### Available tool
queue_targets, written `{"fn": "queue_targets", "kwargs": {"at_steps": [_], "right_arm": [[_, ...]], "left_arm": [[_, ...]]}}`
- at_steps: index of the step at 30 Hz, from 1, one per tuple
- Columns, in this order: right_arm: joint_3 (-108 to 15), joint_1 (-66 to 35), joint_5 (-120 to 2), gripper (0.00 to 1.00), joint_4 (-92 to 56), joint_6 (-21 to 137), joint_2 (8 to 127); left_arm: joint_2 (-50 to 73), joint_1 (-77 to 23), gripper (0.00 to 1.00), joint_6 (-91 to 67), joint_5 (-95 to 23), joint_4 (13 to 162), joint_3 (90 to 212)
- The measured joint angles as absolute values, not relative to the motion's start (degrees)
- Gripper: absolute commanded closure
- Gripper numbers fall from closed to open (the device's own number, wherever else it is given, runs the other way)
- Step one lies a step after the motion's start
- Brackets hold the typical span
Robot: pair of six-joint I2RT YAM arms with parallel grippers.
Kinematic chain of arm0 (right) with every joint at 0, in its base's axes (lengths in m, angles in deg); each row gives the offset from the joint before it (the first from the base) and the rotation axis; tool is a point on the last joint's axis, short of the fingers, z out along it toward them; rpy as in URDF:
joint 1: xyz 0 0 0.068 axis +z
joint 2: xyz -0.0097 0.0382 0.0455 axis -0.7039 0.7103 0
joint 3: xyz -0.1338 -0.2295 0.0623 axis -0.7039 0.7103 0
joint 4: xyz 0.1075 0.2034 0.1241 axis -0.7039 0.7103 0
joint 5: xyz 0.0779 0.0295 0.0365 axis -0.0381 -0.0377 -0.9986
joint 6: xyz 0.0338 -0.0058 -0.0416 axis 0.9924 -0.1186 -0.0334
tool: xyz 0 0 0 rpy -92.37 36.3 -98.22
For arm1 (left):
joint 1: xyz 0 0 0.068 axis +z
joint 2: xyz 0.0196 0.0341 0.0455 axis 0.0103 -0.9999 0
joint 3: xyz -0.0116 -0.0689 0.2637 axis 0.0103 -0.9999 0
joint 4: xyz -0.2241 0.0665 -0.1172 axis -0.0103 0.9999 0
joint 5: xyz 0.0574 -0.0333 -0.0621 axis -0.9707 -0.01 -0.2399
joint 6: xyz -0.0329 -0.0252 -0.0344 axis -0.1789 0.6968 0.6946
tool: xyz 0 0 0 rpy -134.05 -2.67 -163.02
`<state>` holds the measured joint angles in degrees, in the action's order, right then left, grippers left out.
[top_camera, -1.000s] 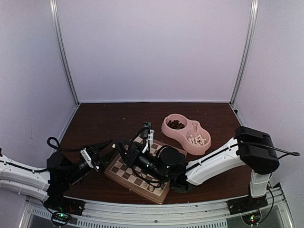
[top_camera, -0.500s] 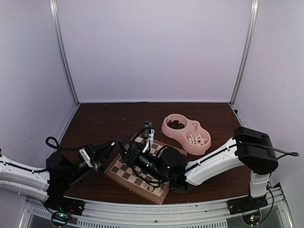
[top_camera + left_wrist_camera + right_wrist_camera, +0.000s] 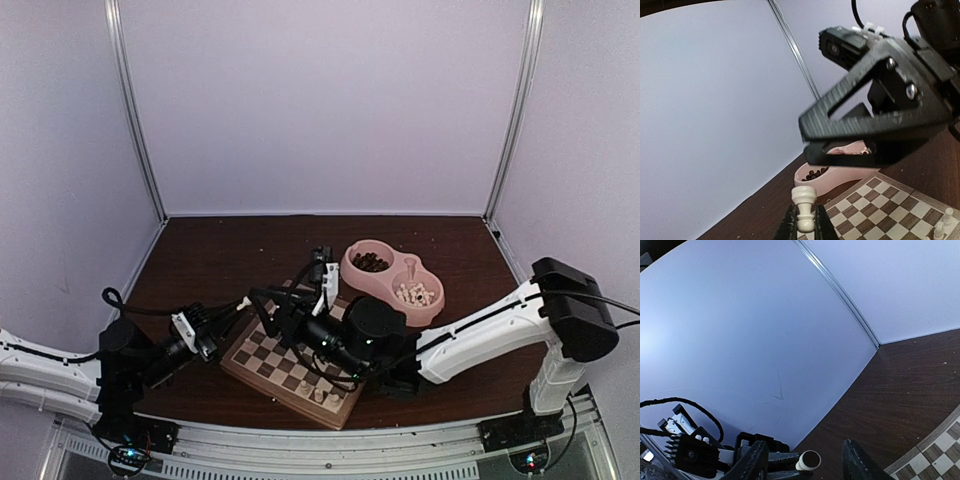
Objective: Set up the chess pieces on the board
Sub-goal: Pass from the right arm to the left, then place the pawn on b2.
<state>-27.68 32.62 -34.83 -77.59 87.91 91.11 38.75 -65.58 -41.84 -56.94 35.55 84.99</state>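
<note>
— While I look down from above, how far along are we?
— Barely started. I count a few chess pieces [image 3: 318, 393] on the board [image 3: 262, 350], at its near corner. Most wait in the pink bowl [image 3: 385, 300] beyond the board.
— Left wrist?
— My left gripper [image 3: 803, 226] clamps one cream piece [image 3: 803, 202] by the board's left edge.
— Right wrist?
— My right gripper [image 3: 802, 465] has its fingers [image 3: 754, 462] apart, gripping nothing.

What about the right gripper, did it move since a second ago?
Yes. In the top view the right gripper has slid to the right and a bit farther back, closer to the pink bowl, which stayed put.
</note>
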Motion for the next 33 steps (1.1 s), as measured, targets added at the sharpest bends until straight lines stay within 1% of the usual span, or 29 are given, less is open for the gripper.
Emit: {"fn": "queue_targets", "kwargs": {"at_steps": [7, 11, 15, 20, 26, 33], "right_arm": [[-27.72, 30.89, -32.75, 0.40, -55.69, 80.72, 75.39], [-27.83, 29.30, -30.46, 0.38, -41.70, 75.72, 68.20], [-28.62, 26.65, -30.11, 0.36, -29.26, 70.84, 64.66], [-30.48, 21.47, -30.98, 0.36, -16.72, 66.67, 64.27], [-31.00, 14.87, -29.98, 0.37, -9.44, 63.45, 66.93], [-24.07, 12.21, -27.14, 0.36, -12.04, 61.66, 69.73]], "left_arm": [[38.57, -65.58, 1.00, -37.76, -58.80, 47.17, 90.00], [38.44, -65.58, 1.00, -33.01, -60.65, 62.34, 98.19], [37.48, -65.58, 1.00, -30.19, -60.33, 73.90, 105.36], [34.77, -65.58, 1.00, -28.27, -60.28, 83.41, 107.94], [27.03, -65.58, 1.00, -27.05, -61.11, 93.40, 112.58], [22.40, -65.58, 1.00, -25.63, -60.79, 100.79, 118.74]]}}
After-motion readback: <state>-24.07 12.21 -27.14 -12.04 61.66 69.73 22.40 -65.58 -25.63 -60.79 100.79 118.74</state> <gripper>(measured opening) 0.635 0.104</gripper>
